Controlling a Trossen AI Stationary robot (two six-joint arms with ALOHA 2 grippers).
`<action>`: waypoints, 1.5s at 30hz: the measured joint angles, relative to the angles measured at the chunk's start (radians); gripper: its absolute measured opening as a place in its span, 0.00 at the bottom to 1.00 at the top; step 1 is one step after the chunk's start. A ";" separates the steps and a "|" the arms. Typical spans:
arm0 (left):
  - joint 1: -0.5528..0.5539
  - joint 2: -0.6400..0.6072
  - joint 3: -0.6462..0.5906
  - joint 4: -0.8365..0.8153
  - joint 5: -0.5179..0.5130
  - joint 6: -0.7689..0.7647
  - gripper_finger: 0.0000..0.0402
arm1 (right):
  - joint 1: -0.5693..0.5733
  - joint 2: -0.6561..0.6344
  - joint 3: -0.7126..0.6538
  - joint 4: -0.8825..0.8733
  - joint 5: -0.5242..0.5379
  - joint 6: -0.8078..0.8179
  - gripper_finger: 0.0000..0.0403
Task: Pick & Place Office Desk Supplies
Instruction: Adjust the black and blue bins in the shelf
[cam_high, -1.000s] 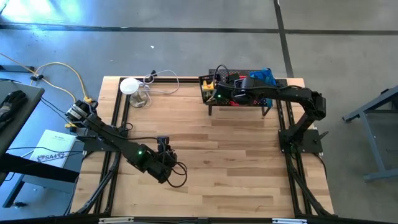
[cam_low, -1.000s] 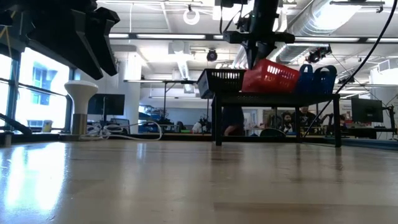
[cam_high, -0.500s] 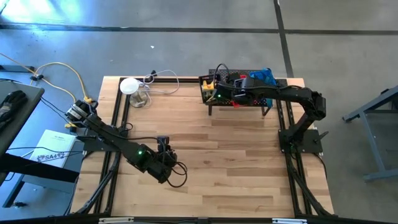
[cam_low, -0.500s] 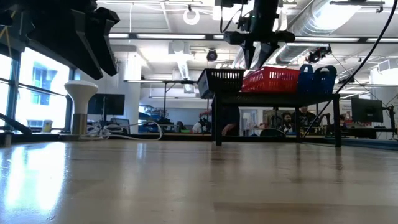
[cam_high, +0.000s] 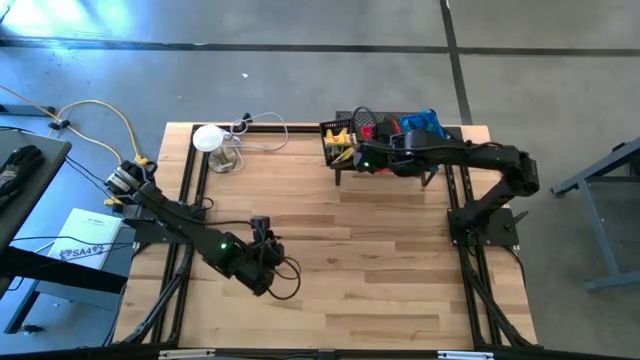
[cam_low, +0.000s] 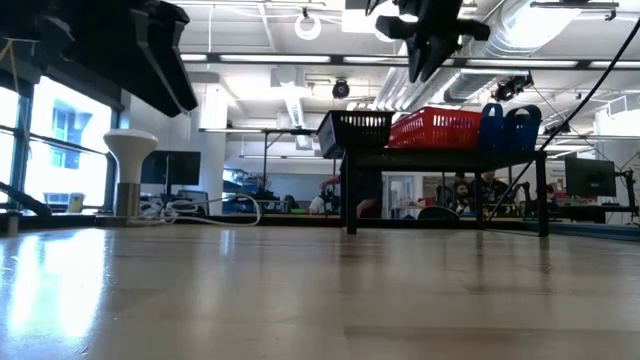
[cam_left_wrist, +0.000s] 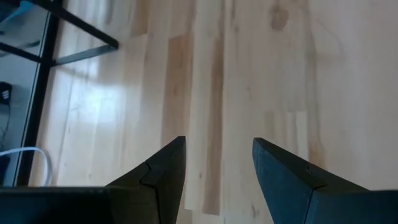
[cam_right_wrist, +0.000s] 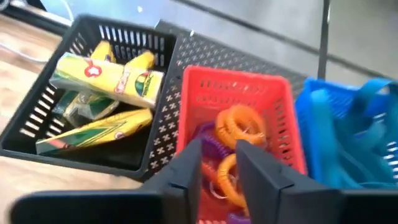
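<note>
On a black wire-mesh shelf at the table's far side stand three baskets. The black basket holds yellow boxes. The red basket holds orange rings and purple rings. The blue basket holds blue items. My right gripper hangs above the red basket, open by a narrow gap and holding nothing. My left gripper hovers open over bare wood at the table's near left.
A white round object with a coiled cable stands at the far left of the table. Bare wood fills the middle of the table between the shelf and the left arm. People and desks show in the room beyond the shelf.
The red basket was tilted, one end raised in my right gripper; it now sits level on the shelf. My right gripper opened and let go, then rose above the baskets and drifted toward the table's right edge, its fingers drawing closer together again.
</note>
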 joint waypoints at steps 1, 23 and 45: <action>-0.004 0.003 0.000 0.002 0.001 0.001 0.44 | 0.012 -0.005 0.000 -0.004 0.016 -0.005 0.17; 0.213 -0.253 0.034 0.196 -0.222 0.403 0.05 | 0.184 -0.159 -0.046 -0.299 0.114 0.228 0.00; 1.221 -0.014 0.023 0.607 0.877 0.114 0.00 | -0.400 -0.530 -0.422 -0.296 0.098 0.187 0.00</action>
